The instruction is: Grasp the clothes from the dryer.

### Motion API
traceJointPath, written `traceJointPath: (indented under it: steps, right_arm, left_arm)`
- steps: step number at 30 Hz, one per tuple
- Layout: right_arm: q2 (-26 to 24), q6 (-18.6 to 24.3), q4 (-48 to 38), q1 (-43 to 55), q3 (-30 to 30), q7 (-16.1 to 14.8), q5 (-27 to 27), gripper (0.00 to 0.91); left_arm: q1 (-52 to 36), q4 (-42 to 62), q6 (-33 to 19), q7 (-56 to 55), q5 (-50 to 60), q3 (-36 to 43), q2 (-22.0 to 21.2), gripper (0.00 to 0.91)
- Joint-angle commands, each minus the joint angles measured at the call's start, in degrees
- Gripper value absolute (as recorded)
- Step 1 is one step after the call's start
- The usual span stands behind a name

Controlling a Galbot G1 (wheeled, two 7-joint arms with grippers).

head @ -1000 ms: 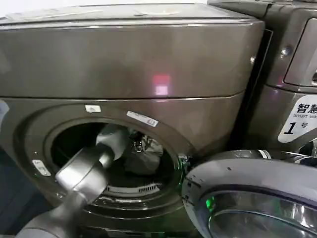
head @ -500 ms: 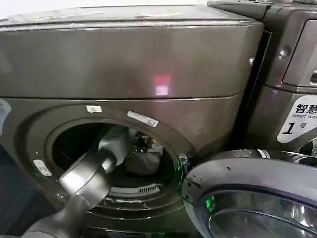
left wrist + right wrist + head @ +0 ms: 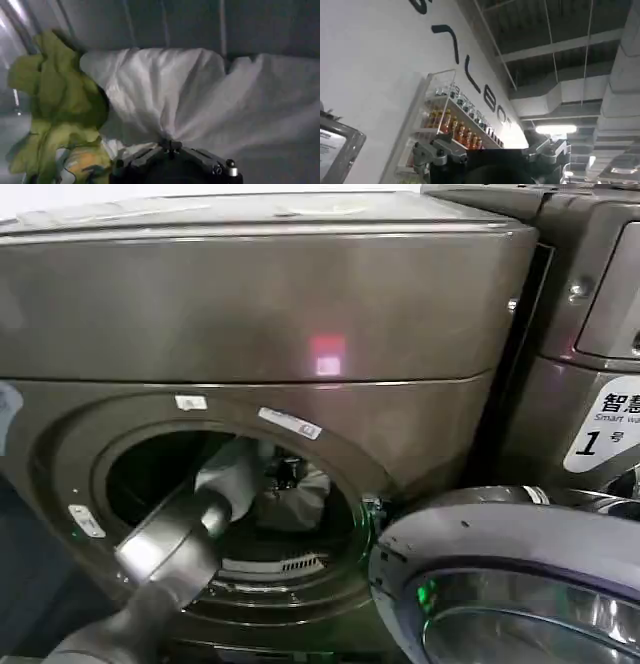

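door: round grey-rimmed glass door point(image 3: 520, 584) swung open at lower right of head view, nearest the camera; green glow on its rim
left arm: grey arm point(image 3: 165, 559) rises from lower left and passes through the porthole into the drum
left gripper: left gripper point(image 3: 170, 146) inside the drum, pressed into the white garment; fingers drawn together with white fabric bunched and pinched at their tips
clothes: clothes point(image 3: 165, 95) lie in the drum; white to light grey garment spread wide, touching the gripper; yellow-green garment point(image 3: 55, 100) just beside it, touching its edge; in head view the pale pile point(image 3: 295, 499) sits low in the drum behind the arm
dryer: dryer point(image 3: 270, 324) dark grey-brown, porthole open; small pink light point(image 3: 326, 354) on front panel above the opening
neighbour machine: second machine point(image 3: 590, 334) at right with white "1" sticker point(image 3: 605, 429)
right gripper: right gripper point(image 3: 490, 152) away from the dryer, pointing up toward wall, shelf of bottles point(image 3: 455, 127) and ceiling; fingers spread apart, holding nothing
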Motion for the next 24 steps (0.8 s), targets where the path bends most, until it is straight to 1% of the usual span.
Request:
traceJointPath:
  steps: [1,2,4,6,8,9,11,15,16,18,20,24]
  right_arm:
    - [0.0,0.0,0.2,0.2,-0.5,0.1,-0.1,0.907]
    - [0.0,0.0,0.3,0.2,-0.5,0.1,-0.1,0.907]
    - [0.1,0.0,0.0,0.0,-0.3,0.0,-0.1,0.907]
    - [0.0,0.1,-0.5,-0.2,-0.1,0.1,-0.1,0.907]
    - [-0.1,0.1,-0.8,-0.4,0.1,0.1,-0.1,0.907]
    - [-0.3,0.1,-0.8,-0.5,0.3,0.1,-0.1,0.907]
    - [-0.3,0.1,-0.6,-0.5,0.2,0.2,0.0,0.907]
    - [0.0,-0.2,0.2,-0.5,0.2,0.2,0.1,0.907]
    - [0.0,-0.2,0.2,-0.5,0.2,0.9,-0.2,0.907]
    - [-0.1,0.0,-0.1,-0.7,0.6,1.3,-0.7,0.907]
    - [0.3,0.9,-0.1,-1.1,0.8,0.7,-1.1,0.907]
    - [0.6,1.7,0.3,-1.2,1.0,0.4,-1.2,0.907]
  left_arm:
    - [9.2,-17.0,8.2,-14.4,-5.4,-15.6,2.5,0.0]
    - [11.8,-20.3,9.6,-17.4,-6.6,-17.1,2.9,0.0]
    - [16.0,-29.2,14.2,-21.1,-7.4,-19.7,4.1,0.0]
    - [20.5,-37.1,15.1,-24.1,-10.1,-22.8,5.0,0.0]
    - [23.7,-42.4,15.1,-27.7,-13.2,-25.9,5.3,0.0]
    - [25.3,-45.0,14.4,-29.2,-15.0,-27.4,5.3,0.0]
    - [29.4,-51.0,11.5,-33.4,-19.7,-28.8,5.3,0.0]
    - [35.4,-60.5,3.9,-42.6,-23.8,-32.1,3.7,0.0]
    - [37.0,-62.6,2.4,-44.5,-24.2,-32.4,3.5,0.0]
    - [40.9,-66.8,1.4,-47.9,-26.6,-33.1,2.9,0.0]
    - [43.8,-70.0,0.7,-51.2,-27.5,-34.0,2.1,0.0]
    - [48.2,-75.4,1.4,-54.6,-27.3,-34.8,1.1,0.0]
